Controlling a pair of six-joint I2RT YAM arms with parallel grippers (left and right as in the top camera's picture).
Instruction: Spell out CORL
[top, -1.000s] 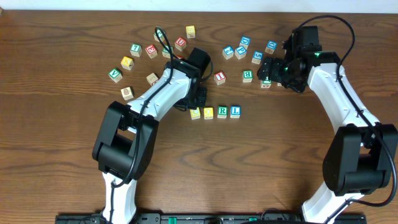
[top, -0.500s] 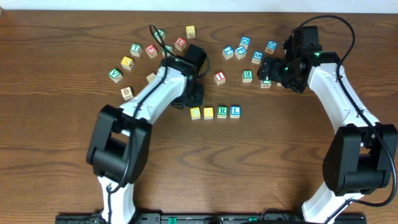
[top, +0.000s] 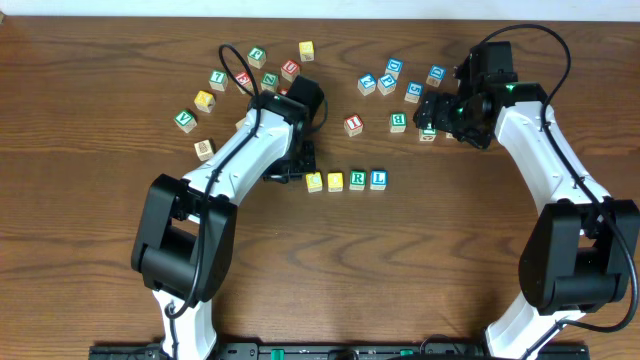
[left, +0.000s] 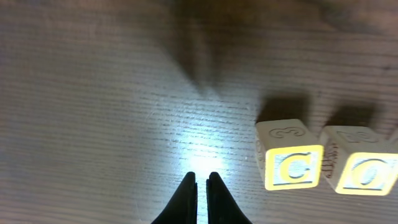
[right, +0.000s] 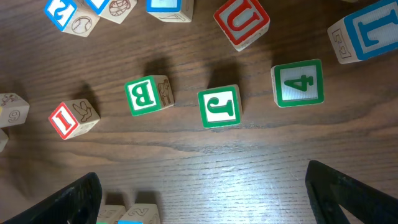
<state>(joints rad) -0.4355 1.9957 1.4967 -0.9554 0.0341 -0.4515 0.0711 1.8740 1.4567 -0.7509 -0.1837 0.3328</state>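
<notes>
The left gripper (left: 202, 186) had backed off left of the C block (left: 292, 167), pinched shut on nothing. C block, O block (top: 335, 181), R block (top: 357, 180) and L block (top: 378, 180) lined up mid-tabletop (top: 100, 250). Word spelled, I reckoned. The right gripper (top: 432, 118) hung spread wide, far right.

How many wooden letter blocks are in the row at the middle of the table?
4, side by side: yellow wooden C block, yellow O block, green R block, blue L block. None looks hidden.

dark wooden table (top: 90, 230), pale wall strip
</notes>
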